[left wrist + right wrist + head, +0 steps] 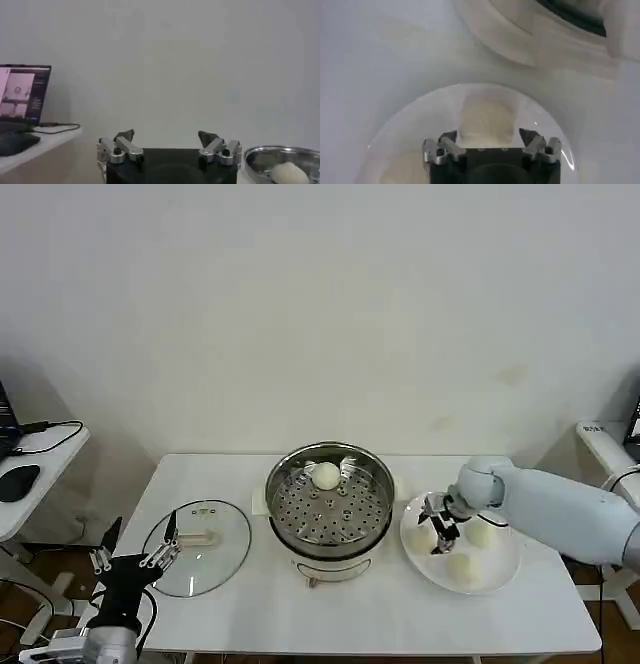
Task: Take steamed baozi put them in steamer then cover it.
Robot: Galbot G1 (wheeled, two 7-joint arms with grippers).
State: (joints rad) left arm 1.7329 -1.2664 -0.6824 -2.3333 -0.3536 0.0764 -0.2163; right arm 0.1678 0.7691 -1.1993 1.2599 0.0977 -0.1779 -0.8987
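No writing is readable. The left gripper (135, 561) waits, fingers apart, by the round clear glass cover (200, 548) on the white table (360, 614). The right gripper (441, 534), open, hovers over cream-white steamed baozi (461, 569) on the flat white plate (500, 576). One bun (326, 475) sits in the shiny steel steamer (330, 502). The left wrist view shows a laptop (23, 93).

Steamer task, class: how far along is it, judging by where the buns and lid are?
Done: one bun sits in the steamer. In hand: the right tool, open, is over a bun on the plate, which holds three. Left: those three, then the lid, lying beside the left tool.
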